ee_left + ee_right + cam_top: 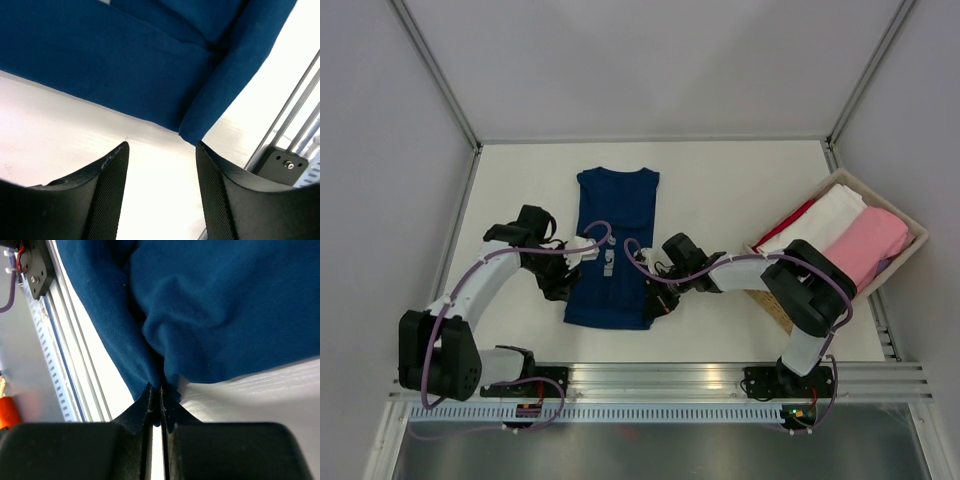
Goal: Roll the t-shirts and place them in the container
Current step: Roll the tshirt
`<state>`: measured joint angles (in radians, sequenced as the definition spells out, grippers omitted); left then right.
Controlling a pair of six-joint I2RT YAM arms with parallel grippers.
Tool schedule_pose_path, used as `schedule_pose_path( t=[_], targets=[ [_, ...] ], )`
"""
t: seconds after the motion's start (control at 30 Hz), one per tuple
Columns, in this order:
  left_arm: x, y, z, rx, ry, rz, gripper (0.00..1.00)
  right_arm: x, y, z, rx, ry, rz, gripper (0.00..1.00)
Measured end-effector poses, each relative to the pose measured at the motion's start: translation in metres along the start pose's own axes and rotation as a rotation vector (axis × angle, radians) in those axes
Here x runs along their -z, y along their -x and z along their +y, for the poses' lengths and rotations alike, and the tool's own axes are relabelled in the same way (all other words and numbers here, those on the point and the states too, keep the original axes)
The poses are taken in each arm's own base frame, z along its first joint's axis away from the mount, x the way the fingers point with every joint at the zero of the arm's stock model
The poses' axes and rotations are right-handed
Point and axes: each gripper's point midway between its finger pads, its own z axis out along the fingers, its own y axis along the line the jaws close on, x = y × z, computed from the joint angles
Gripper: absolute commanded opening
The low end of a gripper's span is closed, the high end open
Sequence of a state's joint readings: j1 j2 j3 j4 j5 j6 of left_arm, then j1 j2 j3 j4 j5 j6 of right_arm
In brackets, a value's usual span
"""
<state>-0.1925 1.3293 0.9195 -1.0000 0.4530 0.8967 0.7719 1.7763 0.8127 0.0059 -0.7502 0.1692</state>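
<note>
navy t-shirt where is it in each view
top external: navy t-shirt at centre, laid flat.
left wrist: navy t-shirt across the top, above open left claw.
right wrist: navy t-shirt fills the top, pinched in right claw.
shared landmark: aluminium rail near the hem.

White table (730, 185), navy t-shirt (613, 240) spread flat between left gripper (556, 285) and right gripper (656, 300), basket (888, 205) well beyond the right gripper's outer side.

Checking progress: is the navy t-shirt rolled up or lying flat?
Flat, not rolled: the navy t-shirt lies as a long narrow strip, sleeves folded in; the right hand pinches its near edge.
</note>
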Motion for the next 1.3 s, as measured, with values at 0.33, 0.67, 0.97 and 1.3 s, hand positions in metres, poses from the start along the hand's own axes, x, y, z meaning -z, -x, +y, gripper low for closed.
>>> schedule_pose_path(
  t=[0.33, 0.67, 0.97, 1.3],
  targets=[
    [-0.022, 0.016, -0.008, -0.192, 0.029, -0.052, 0.69, 0.003, 0.002, -0.007, -0.002, -0.054, -0.007, 0.09],
    [-0.044, -0.001, -0.033, -0.28, -0.03, -0.039, 0.55, 0.006, 0.005, -0.008, -0.037, -0.091, -0.024, 0.13],
    [-0.046, 0.003, -0.033, -0.29, -0.036, -0.06, 0.07, 0.008, 0.005, -0.01, -0.042, -0.108, -0.03, 0.29],
    [-0.049, 0.001, -0.029, -0.24, -0.054, -0.085, 0.02, 0.041, 0.009, 0.011, 0.053, -0.155, -0.141, 0.6]
  ],
)
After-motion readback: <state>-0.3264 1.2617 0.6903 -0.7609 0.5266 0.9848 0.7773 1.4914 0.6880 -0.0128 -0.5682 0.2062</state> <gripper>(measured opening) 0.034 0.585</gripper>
